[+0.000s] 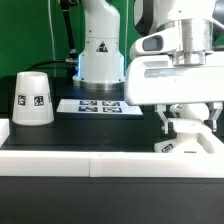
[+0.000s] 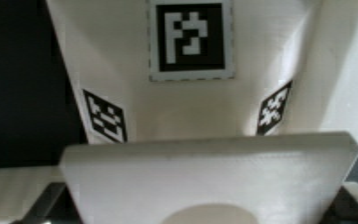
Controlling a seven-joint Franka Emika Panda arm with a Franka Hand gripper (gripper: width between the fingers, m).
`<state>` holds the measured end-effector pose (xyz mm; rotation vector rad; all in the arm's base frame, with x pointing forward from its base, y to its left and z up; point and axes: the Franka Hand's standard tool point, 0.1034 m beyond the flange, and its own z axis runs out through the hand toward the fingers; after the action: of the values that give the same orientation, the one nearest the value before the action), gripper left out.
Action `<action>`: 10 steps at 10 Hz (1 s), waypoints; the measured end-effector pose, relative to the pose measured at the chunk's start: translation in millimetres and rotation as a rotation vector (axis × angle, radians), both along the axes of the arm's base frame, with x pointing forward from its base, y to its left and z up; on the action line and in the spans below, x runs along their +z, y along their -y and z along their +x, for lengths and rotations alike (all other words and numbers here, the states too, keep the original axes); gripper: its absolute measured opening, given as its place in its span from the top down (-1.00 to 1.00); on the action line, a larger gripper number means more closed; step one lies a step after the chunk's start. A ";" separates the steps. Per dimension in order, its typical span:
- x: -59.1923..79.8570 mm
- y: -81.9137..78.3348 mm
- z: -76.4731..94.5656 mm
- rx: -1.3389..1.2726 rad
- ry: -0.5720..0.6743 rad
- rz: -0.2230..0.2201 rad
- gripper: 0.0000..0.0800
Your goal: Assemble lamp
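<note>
A white robot gripper [image 1: 188, 124] points down over the lamp's base block [image 2: 194, 100], at the exterior view's right end of a black table [image 1: 70, 128]. Its two fingers [image 1: 165, 120] stand fairly wide, one on each side of a white piece [image 2: 211, 178] that fills the gap between them. The pictures do not show whether the fingers press on that piece or only flank it. It is the bulb, not the upper part of the base.

The likely risk lies here. If the piece is only loosely caught, a lift or turn could let it slip or tilt, and a tilted stem would not seat in the base. If the hand moves sideways while this low, a finger could push the base askew. The base lies close to the raised white rim [image 1: 80, 160] along the front of the table, so it could also jam there.

The base block lies directly under the hand, just beyond the fingertips. Its tagged facets face up toward the wrist camera, with one tag on the top face and one on each sloping side. The cone-shaped shade [image 1: 32, 98] stands on its wide end, well apart from the hand, toward the exterior view's left. Between shade and hand, farther back, are the marker board [image 1: 100, 104] and the robot pedestal [image 1: 100, 50].
</note>
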<state>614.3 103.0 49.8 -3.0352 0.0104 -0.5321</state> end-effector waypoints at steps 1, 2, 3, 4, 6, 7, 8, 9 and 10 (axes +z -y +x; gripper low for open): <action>0.0 0.1 0.0 0.004 0.001 -0.001 -0.34; -0.5 0.1 -0.3 0.005 0.001 -0.002 -0.34; -0.7 0.1 -0.4 0.008 0.000 -0.003 -0.64; -0.8 0.1 -0.4 0.009 0.000 -0.003 -0.71; 2.7 -0.9 -16.9 0.016 0.004 -0.003 -0.74; 6.4 -1.7 -33.6 0.020 -0.011 -0.004 -0.74; 13.4 -1.5 -44.8 0.022 -0.016 -0.004 -0.75; 22.4 -2.6 -58.9 0.028 -0.020 -0.002 -0.75; 29.4 -7.4 -76.3 0.038 -0.029 0.002 -0.75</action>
<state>538.0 110.4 79.2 -3.0348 -0.0447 -0.4852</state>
